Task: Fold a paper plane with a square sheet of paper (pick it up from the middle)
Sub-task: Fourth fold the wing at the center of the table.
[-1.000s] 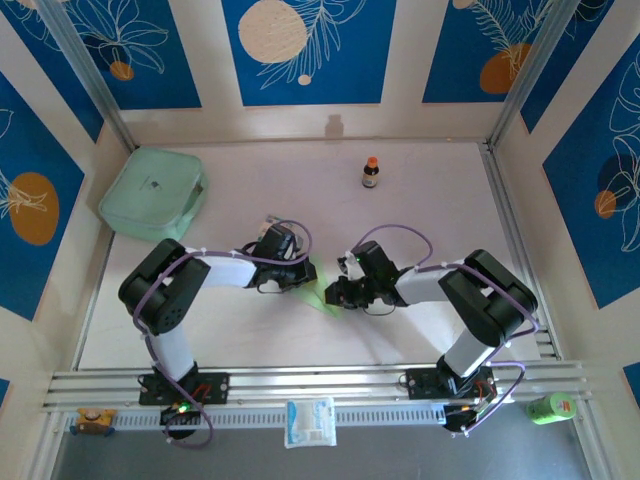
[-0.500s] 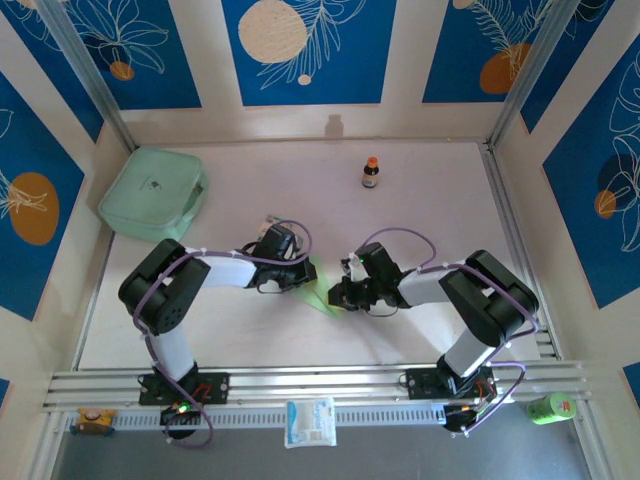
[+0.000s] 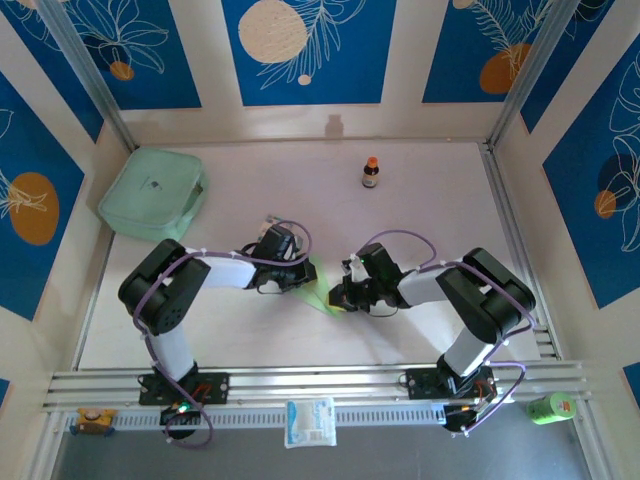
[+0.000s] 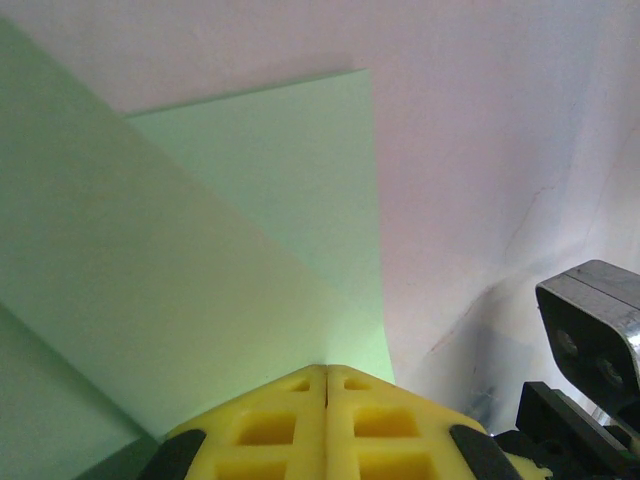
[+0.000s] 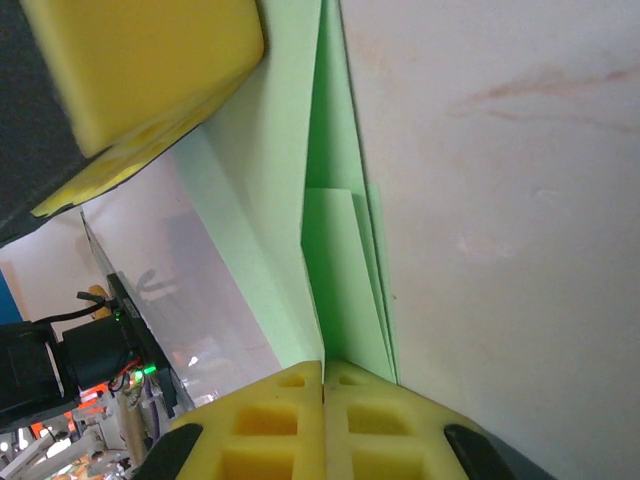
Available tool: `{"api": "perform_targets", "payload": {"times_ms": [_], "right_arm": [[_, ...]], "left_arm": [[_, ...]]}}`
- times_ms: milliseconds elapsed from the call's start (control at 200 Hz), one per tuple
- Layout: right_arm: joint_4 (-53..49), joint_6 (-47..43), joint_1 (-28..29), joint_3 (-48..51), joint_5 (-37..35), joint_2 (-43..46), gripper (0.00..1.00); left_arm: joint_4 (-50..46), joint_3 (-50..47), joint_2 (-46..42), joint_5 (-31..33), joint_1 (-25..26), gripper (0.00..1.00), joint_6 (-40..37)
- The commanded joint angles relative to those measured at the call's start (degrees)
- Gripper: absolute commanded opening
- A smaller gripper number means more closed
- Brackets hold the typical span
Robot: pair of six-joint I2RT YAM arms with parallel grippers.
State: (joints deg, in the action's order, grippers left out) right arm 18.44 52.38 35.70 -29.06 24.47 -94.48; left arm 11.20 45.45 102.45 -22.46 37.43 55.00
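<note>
The pale lime-green sheet of paper (image 3: 322, 289) is folded into several layers and held up between both arms at mid-table. My left gripper (image 3: 308, 274) is shut on its left part; in the left wrist view the paper (image 4: 200, 250) spreads out from the closed yellow fingertips (image 4: 270, 425). My right gripper (image 3: 338, 296) is shut on the other end; in the right wrist view the stacked folds (image 5: 335, 260) run straight up from its closed yellow pads (image 5: 300, 420), with the left gripper's yellow finger (image 5: 140, 70) at the top left.
A mint-green rounded plastic box (image 3: 153, 193) sits at the far left. A small brown bottle with an orange cap (image 3: 371, 172) stands at the back centre. A white packet (image 3: 309, 421) lies on the rail in front; a green cylinder (image 3: 551, 407) lies at the front right.
The right gripper has edged slightly right, away from the left gripper. The left arm has barely moved.
</note>
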Motion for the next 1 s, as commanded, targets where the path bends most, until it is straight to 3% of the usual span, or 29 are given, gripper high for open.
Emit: {"api": "perform_targets", "payload": {"times_ms": [0, 105, 230, 625, 995], "right_arm": [[-2.4, 0.8, -0.2, 1.3, 1.9, -0.9, 0.07], [-2.8, -0.4, -0.2, 0.6, 2.0, 0.6, 0.18], [-6.8, -3.5, 0.4, -0.9, -0.5, 3.4, 0.24], [-17.7, -12.7, 3.1, -4.1, -10.2, 6.7, 0.27], [-16.4, -12.2, 3.4, -3.1, -8.7, 4.4, 0.20]], "left_arm": [[-1.4, -1.3, -0.5, 2.0, 0.1, 0.03, -0.8], [-1.4, -1.2, -0.5, 1.9, 0.1, 0.02, -0.9], [-1.4, -1.2, -0.6, 1.7, 0.1, 0.02, -0.9], [-1.1, -1.2, -0.4, 1.5, 0.1, 0.02, -0.7], [-1.2, -1.2, -0.4, 1.4, 0.1, 0.02, -0.7]]}}
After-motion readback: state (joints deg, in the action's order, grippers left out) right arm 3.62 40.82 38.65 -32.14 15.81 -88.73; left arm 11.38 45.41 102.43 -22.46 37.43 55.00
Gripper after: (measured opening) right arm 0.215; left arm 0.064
